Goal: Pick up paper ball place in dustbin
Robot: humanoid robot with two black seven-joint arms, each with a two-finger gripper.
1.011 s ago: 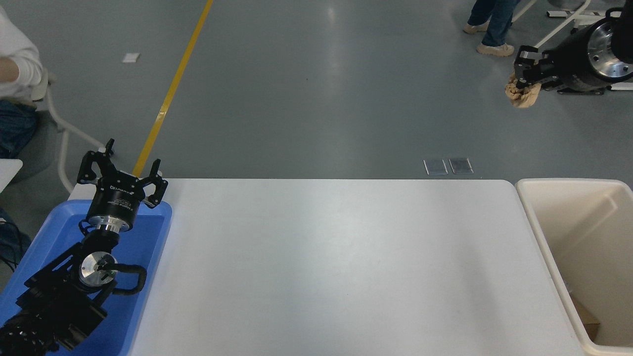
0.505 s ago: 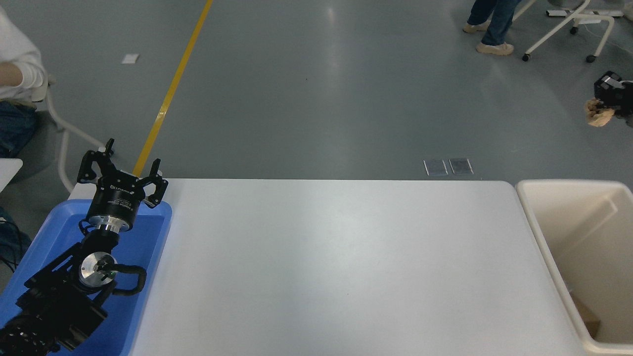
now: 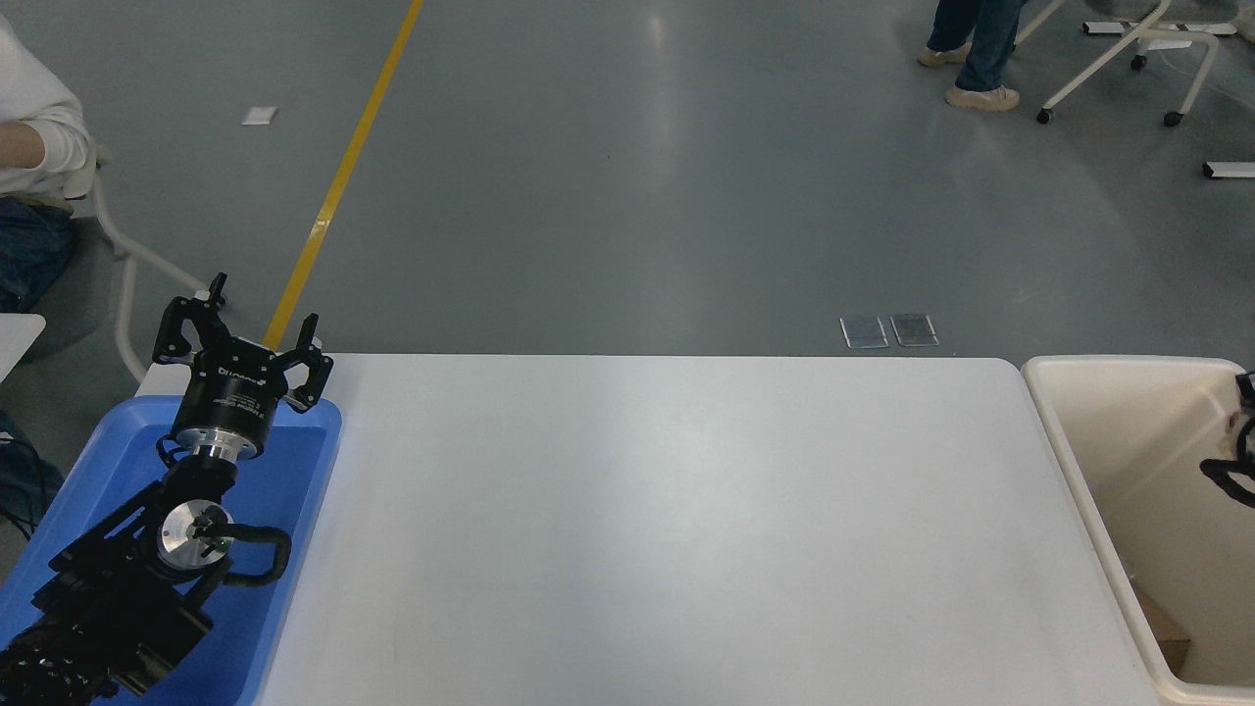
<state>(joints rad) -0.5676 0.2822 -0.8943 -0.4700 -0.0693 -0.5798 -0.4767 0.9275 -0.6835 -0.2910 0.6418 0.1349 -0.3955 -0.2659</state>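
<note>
Gone from the upper right is the right tool with the tan paper ball it carried half a second ago; now only a sliver of black arm and a loop of cable show at the right edge, over the dustbin. That tool itself is out of view, so I cannot tell whether it is wide, narrow or holding anything. The paper ball cannot be seen anywhere. A brown scrap lies low in the bin near its near end, but what it is cannot be told.

The cream-white dustbin stands just beside the desk's right edge, its rounded rim close along that edge. The white desk top is bare between the bin and the blue tray, which sits at the desk's left edge.

The left arm rests over the blue tray at the near left corner, unmoved, and the left tool points away over the tray's far end, its fingers spread wide and holding nothing.

Beyond the desk, a person in a white sleeve sits at the far left, and another person's legs stand at the far right by a wheeled chair base.
</note>
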